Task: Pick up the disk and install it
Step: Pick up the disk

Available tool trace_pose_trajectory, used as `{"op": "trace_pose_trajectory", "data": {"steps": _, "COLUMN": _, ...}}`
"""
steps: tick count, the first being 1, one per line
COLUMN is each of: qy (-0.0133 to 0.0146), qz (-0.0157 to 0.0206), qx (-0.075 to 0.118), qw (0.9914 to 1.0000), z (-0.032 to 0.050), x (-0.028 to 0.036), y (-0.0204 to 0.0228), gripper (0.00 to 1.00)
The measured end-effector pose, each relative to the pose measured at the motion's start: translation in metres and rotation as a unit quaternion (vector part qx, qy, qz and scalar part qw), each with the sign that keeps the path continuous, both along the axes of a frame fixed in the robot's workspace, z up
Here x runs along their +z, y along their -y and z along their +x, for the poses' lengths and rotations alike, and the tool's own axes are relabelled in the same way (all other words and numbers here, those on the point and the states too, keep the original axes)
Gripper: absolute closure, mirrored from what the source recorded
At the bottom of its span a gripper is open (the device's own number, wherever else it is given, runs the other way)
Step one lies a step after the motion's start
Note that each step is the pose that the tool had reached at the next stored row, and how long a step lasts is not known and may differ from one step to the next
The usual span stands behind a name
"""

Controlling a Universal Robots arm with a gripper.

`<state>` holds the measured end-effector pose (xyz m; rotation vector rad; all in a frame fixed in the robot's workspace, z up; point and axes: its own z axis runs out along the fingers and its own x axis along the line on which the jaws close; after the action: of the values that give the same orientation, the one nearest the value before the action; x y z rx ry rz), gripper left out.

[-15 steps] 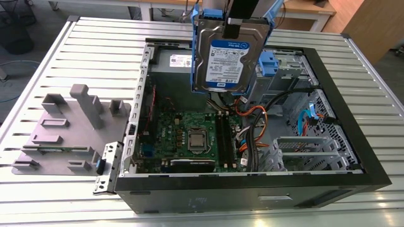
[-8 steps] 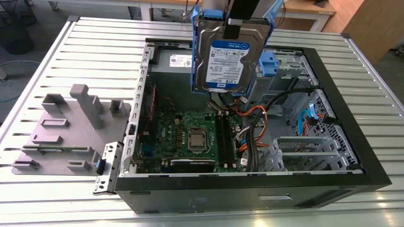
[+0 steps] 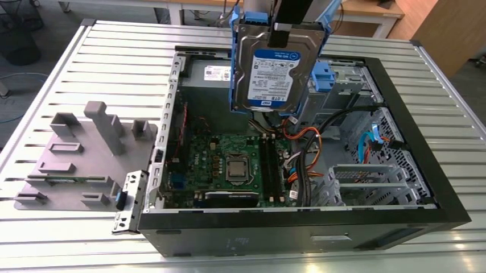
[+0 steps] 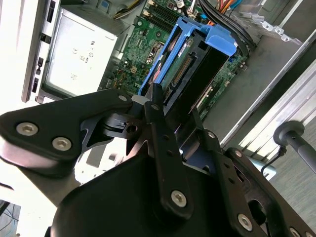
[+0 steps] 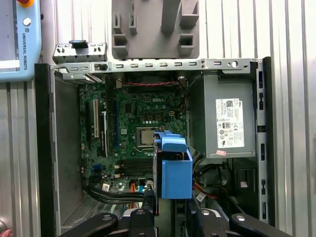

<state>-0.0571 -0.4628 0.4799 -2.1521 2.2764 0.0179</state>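
The slatted silver metal tabletop [image 3: 61, 244] carries an open black computer case [image 3: 304, 234] across its middle. The case lies on its side so that its inside faces up and I can reach in from above. A flat grey plastic fixture with upright blocks [image 3: 83, 153] sits near the tabletop's edge on the exterior view's left, right up against the case. Inside the case the green motherboard [image 3: 227, 165] covers the floor, and a tall silver metal cage with a blue plastic latch [image 3: 342, 85] stands by the far wall. The flat silver metal disk with its blue-and-white label and blue side rails [image 3: 274, 74] hangs upright over the case's far side, just beside that cage. My tool [image 3: 279, 35] is clenched on the disk's upper end, which I judge leaves its lower end and rails free.
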Motion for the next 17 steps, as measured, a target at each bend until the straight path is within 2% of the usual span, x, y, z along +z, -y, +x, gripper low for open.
{"op": "trace_pose_trajectory", "data": {"steps": 2, "qy": 0.0, "qz": 0.0, "qx": 0.0, "qw": 1.0, "z": 0.0, "x": 0.0, "y": 0.0008, "gripper": 0.65}}
{"op": "trace_pose_trajectory", "data": {"steps": 5, "qy": 0.0, "qz": -0.0003, "qx": 0.0, "qw": 1.0, "z": 0.0, "x": -0.0001, "y": 0.0043, "gripper": 0.65}}
{"op": "trace_pose_trajectory", "data": {"steps": 17, "qy": 0.0, "qz": -0.0011, "qx": 0.0, "qw": 1.0, "z": 0.0, "x": -0.0004, "y": 0.0245, "gripper": 0.65}}
